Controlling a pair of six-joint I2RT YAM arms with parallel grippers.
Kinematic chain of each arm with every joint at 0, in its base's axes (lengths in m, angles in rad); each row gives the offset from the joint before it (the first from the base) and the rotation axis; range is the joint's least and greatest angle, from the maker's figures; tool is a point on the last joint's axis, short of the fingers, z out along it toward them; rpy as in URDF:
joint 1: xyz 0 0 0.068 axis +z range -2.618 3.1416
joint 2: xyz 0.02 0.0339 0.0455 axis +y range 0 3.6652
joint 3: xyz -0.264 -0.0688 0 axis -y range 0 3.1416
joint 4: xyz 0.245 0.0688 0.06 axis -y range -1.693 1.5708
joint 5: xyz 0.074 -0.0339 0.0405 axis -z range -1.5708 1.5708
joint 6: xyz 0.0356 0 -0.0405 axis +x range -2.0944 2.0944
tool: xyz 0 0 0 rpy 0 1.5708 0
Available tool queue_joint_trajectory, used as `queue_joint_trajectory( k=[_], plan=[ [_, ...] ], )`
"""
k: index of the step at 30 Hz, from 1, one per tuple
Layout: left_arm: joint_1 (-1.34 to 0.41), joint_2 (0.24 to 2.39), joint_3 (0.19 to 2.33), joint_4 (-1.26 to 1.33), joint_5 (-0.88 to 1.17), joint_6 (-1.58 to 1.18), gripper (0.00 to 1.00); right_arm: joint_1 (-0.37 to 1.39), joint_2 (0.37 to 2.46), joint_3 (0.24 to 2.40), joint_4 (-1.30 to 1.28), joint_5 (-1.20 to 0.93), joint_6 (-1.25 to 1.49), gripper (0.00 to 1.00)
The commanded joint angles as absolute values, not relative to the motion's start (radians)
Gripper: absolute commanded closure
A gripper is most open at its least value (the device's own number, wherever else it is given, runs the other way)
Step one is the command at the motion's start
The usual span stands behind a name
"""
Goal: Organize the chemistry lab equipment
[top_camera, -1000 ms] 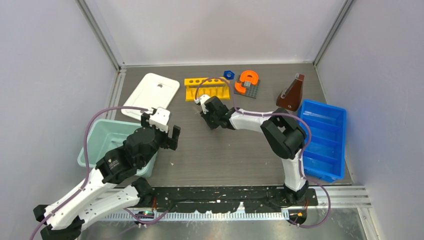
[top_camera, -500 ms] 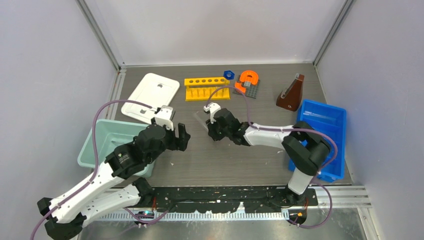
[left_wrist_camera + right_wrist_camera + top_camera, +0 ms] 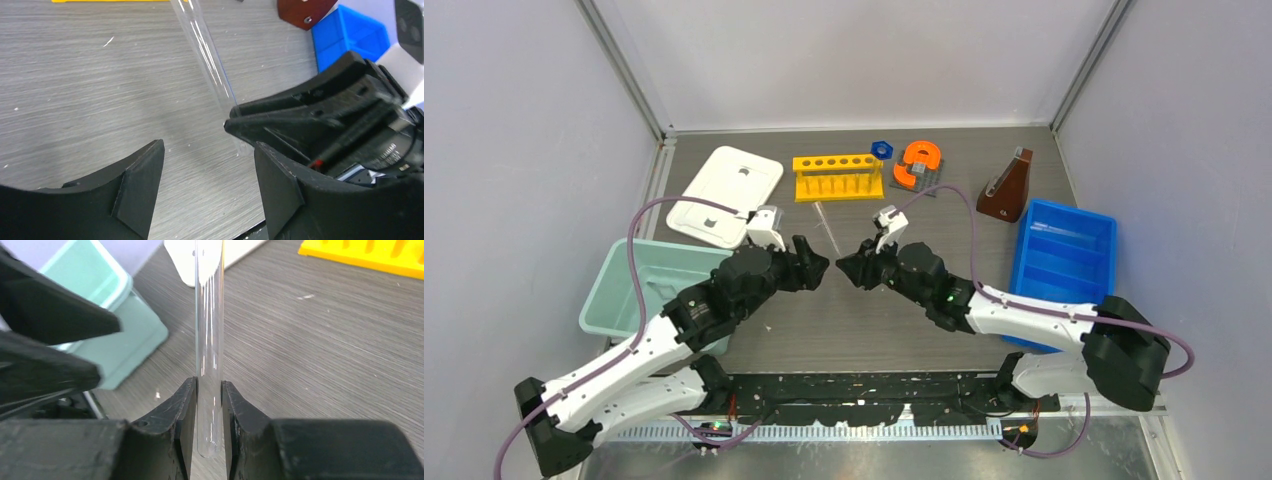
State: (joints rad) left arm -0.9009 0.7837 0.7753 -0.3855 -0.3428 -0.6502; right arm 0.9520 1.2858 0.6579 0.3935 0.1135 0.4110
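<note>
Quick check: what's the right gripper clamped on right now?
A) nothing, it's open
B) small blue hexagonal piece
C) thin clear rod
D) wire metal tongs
C: in the right wrist view the right gripper is shut on the thin clear rod, which sticks out past its tips.

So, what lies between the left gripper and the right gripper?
Only the thin clear rod, clamped in the right gripper. The left wrist view shows it best: its held end sits just beyond the gap of the open left gripper.
</note>
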Motion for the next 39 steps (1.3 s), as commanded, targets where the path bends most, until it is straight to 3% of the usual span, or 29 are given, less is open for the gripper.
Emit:
queue_joint_trajectory(
  k=[1, 11, 35, 39],
  plan=[
    [-0.899, 0.804, 0.741, -0.140, -0.328, -0.687, 0.32, 0.972, 1.192, 0.617, 0.553, 0.152, 0.500, 0.80],
    [-0.899, 0.866, 0.719, 0.023, -0.273, -0.689, 0.41, 0.990, 1.130, 0.569, 0.597, 0.130, 0.529, 0.79],
    [-0.898, 0.869, 0.683, 0.070, -0.279, -0.701, 0.69, 1.027, 1.164, 0.536, 0.717, 0.098, 0.544, 0.78],
    [-0.898, 0.856, 0.680, 0.063, -0.265, -0.668, 0.74, 1.028, 1.175, 0.540, 0.709, 0.101, 0.547, 0.73]
  ],
)
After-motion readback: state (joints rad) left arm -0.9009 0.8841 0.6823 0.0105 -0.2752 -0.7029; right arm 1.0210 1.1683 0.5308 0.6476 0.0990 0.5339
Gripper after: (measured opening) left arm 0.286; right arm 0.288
